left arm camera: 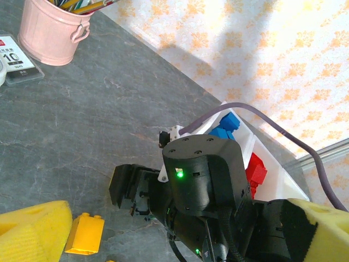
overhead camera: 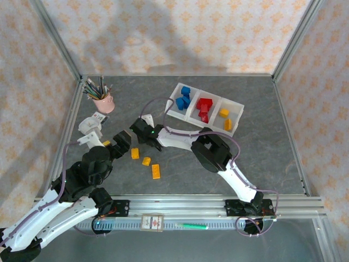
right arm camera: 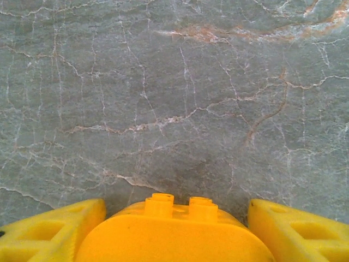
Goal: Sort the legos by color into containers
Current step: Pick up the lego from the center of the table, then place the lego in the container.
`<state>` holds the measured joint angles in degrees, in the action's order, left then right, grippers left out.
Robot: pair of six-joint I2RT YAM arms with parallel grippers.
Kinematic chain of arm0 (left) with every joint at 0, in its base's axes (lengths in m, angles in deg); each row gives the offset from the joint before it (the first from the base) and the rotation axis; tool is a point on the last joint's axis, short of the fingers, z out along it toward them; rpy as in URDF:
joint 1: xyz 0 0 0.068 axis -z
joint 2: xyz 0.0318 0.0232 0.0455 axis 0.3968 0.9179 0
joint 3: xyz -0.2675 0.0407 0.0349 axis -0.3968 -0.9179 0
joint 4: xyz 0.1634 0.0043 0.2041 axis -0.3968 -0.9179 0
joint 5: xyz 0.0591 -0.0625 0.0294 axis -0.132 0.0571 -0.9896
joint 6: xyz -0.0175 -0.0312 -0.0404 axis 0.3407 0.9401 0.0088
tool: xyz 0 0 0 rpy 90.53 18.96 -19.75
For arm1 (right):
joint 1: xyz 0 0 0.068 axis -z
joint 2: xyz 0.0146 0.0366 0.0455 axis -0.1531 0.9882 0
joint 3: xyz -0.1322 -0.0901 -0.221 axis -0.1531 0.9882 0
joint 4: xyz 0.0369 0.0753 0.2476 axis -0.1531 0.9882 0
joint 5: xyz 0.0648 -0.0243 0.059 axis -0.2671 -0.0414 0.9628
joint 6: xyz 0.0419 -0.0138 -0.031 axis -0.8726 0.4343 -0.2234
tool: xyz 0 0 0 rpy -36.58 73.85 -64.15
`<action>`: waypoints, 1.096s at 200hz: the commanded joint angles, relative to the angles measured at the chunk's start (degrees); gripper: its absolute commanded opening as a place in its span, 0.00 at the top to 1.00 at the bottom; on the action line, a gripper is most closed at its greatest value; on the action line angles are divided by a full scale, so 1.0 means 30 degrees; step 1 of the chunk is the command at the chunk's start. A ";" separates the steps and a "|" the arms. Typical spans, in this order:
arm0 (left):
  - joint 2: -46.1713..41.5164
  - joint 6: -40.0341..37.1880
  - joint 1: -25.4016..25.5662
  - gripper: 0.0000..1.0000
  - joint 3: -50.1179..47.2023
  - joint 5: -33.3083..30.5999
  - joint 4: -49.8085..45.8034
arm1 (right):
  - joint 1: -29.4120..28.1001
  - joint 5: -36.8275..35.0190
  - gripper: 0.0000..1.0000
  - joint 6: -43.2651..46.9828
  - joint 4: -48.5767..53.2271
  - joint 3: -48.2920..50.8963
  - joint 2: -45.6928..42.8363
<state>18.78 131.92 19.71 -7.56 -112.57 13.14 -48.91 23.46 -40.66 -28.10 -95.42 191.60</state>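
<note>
Grey marbled surface [right arm camera: 174,82]: a yellow-orange studded plastic brick [right arm camera: 174,234] is bracketed by the right claw [right arm camera: 175,206] for pickup; whether it is clamped cannot be told.

I see open grey table [overhead camera: 272,158] across the right half, near of the tray [overhead camera: 193,105], with room to pass. The right arm [overhead camera: 212,150] lies slantwise across the middle and bars the straight way from the left side to the tray. The pink cup [overhead camera: 103,102] and white clutter [overhead camera: 90,126] crowd the far left. Three loose yellow bricks [overhead camera: 146,161] lie just ahead of the left arm [overhead camera: 95,166].
</note>
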 commanded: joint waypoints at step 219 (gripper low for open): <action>1.2102 -0.5964 -0.0096 0.01 0.2447 0.9838 1.0117 | 1.1315 -0.0538 0.33 -0.0201 -0.1023 1.3754 -1.5429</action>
<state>52.29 116.83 19.71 -3.19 -87.52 37.92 -18.42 22.04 -43.52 -31.29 -53.65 143.71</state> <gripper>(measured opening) 0.992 0.666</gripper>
